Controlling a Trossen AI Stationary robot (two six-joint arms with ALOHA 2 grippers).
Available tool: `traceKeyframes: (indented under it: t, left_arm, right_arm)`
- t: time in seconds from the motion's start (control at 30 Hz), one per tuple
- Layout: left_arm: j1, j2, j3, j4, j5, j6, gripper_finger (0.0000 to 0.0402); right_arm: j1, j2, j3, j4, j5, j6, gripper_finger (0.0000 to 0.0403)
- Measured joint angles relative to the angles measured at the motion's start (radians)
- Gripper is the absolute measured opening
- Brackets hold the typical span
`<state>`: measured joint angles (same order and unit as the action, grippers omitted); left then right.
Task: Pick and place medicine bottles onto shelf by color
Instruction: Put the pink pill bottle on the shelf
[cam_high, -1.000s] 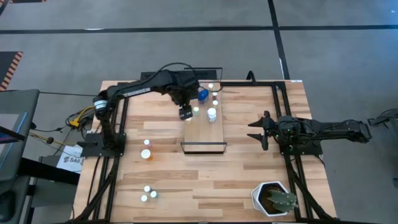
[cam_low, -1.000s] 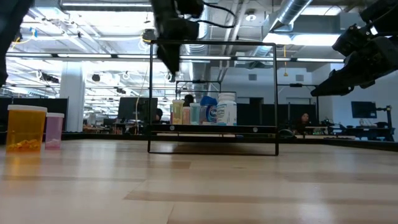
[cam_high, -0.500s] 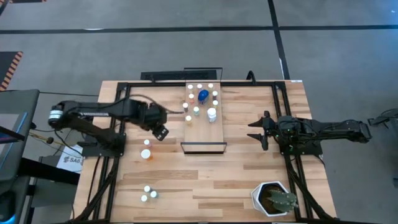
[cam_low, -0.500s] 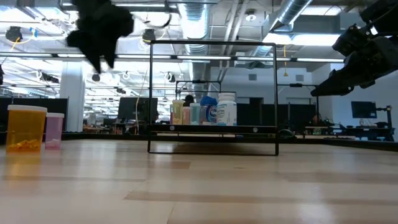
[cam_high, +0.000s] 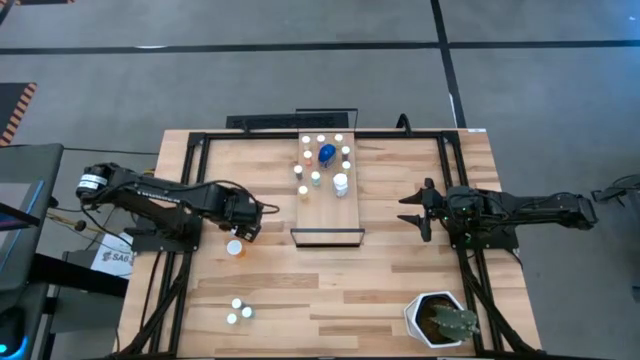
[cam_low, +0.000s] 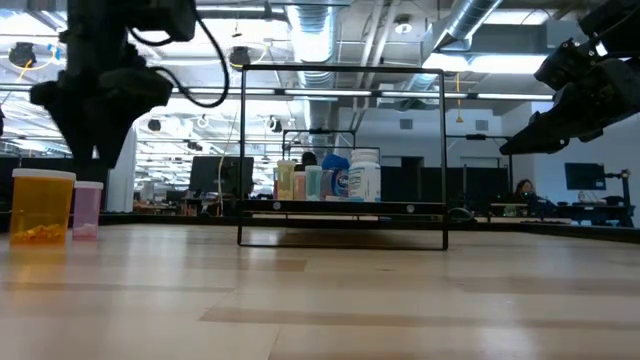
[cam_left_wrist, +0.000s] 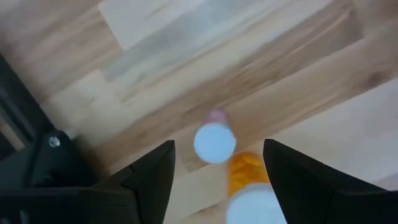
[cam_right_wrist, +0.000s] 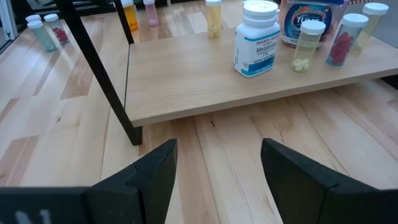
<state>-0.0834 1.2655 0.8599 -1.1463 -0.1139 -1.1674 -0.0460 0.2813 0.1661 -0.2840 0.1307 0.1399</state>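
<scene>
The shelf (cam_high: 345, 208) lies at the middle of the table's far half and carries several medicine bottles, a blue one (cam_high: 327, 153) among them. A pink bottle (cam_left_wrist: 214, 142) and an orange bottle (cam_high: 234, 247) stand upright on the table left of the shelf. My left gripper (cam_high: 241, 228) hangs open above the pink bottle, pointing down. Its fingers (cam_left_wrist: 149, 180) stand on either side of the white cap, clear of it. In the low view the gripper (cam_low: 95, 125) is still above both bottles (cam_low: 87, 210). My right gripper (cam_high: 415, 210) waits open right of the shelf.
Three small bottles (cam_high: 238, 311) stand near the table's front left. A white hexagonal plant pot (cam_high: 440, 320) sits at the front right. Black frame rails (cam_high: 197, 190) run along the table's sides and far edge. Bare wood lies in front of the shelf.
My left gripper has swung from above the shelf's far end toward the table's left and near side. It has come down and rolled about its own axis, and now hangs over the pink bottle. Its fingers have stayed open. No bottle has moved.
</scene>
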Motion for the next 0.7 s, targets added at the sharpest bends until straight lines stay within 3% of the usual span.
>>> traceKeyframes:
  t: [0.43, 0.7]
  left_arm:
    - [-0.019, 0.001, -0.124, 0.145, 0.002, -0.053, 0.0227]
    - [-0.019, 0.001, -0.126, 0.144, -0.016, -0.048, 0.0174]
  right_arm:
    - [0.0, 0.0, 0.0, 0.0, 0.0, 0.0, 0.0255]
    - [0.0, 0.0, 0.0, 0.0, 0.0, 0.0, 0.0255]
